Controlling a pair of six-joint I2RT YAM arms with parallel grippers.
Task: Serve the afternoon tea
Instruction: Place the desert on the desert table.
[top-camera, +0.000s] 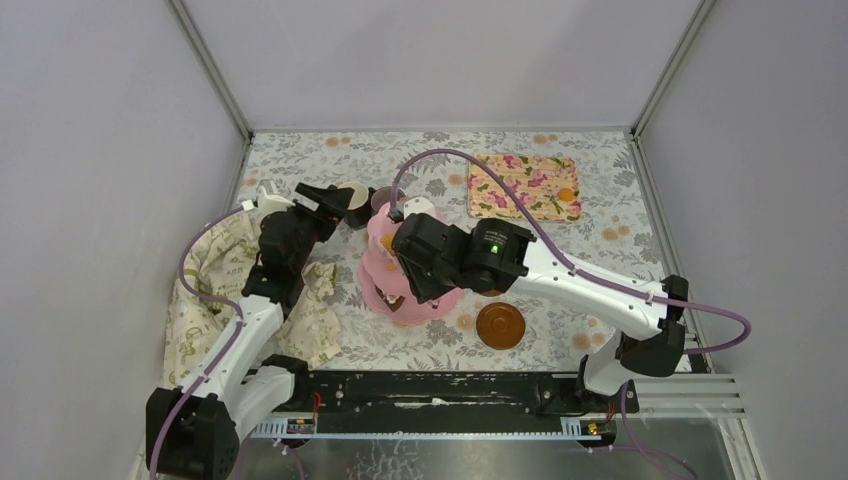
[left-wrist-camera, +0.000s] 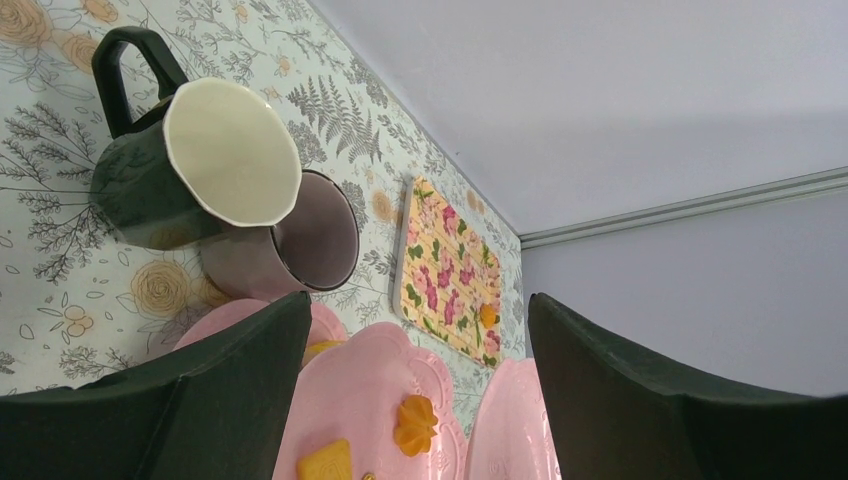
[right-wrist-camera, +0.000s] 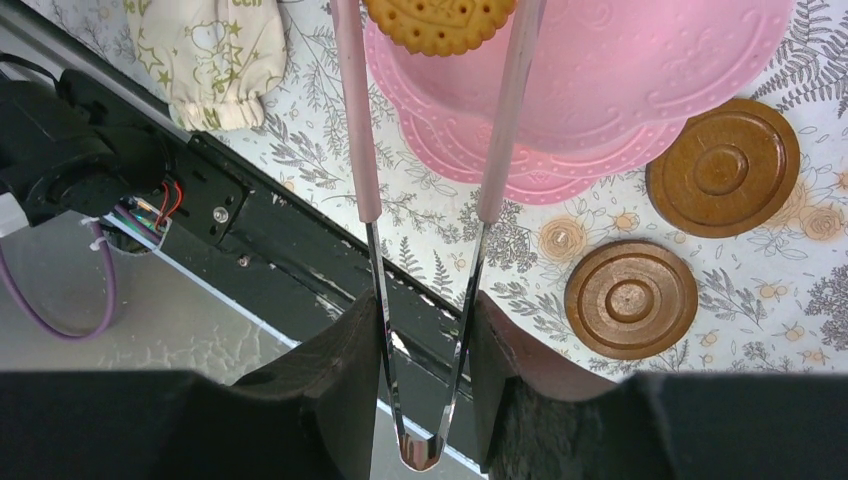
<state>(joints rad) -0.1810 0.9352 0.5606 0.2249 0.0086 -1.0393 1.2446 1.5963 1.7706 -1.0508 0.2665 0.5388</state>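
The pink cake stand stands mid-table, partly under my right arm. My right gripper is shut on metal tongs with pink tips, and the tongs pinch a round biscuit over a pink tier. Two brown saucers lie beside the stand. My left gripper is open and holds nothing, just left of the stand. Past it sit a dark mug and a second mug. An orange sweet and a yellow square biscuit rest on a tier.
A floral tray lies at the back right with one small orange sweet on it. The leaf-print cloth is bunched along the left wall under my left arm. The black base rail runs along the near edge.
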